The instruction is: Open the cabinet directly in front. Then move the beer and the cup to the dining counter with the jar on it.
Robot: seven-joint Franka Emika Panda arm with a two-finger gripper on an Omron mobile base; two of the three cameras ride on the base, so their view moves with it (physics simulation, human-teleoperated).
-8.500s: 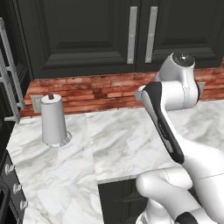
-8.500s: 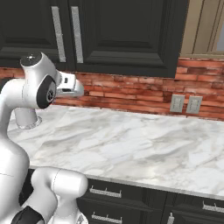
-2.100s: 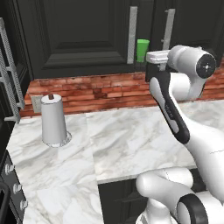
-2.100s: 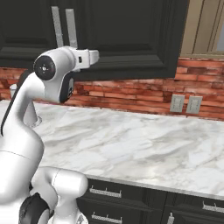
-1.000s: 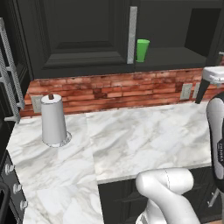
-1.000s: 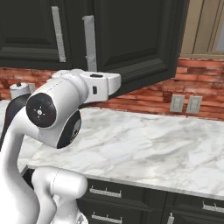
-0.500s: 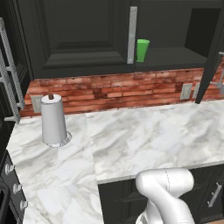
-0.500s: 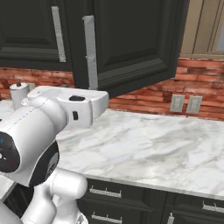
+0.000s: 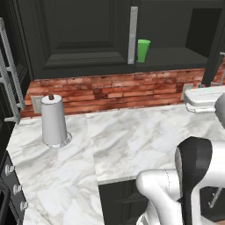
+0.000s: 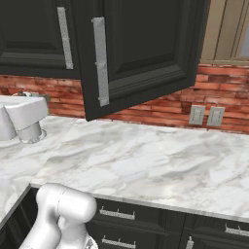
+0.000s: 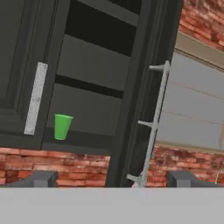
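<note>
With the cabinet's right door swung out and the green cup at lower left on its bottom shelf, the pincer, fingertips apart and empty, should next reach in for it.

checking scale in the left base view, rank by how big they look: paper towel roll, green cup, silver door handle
1. silver door handle, longest
2. paper towel roll, bulkier but nearer the camera, so unsure against the handle
3. green cup, smallest
</note>
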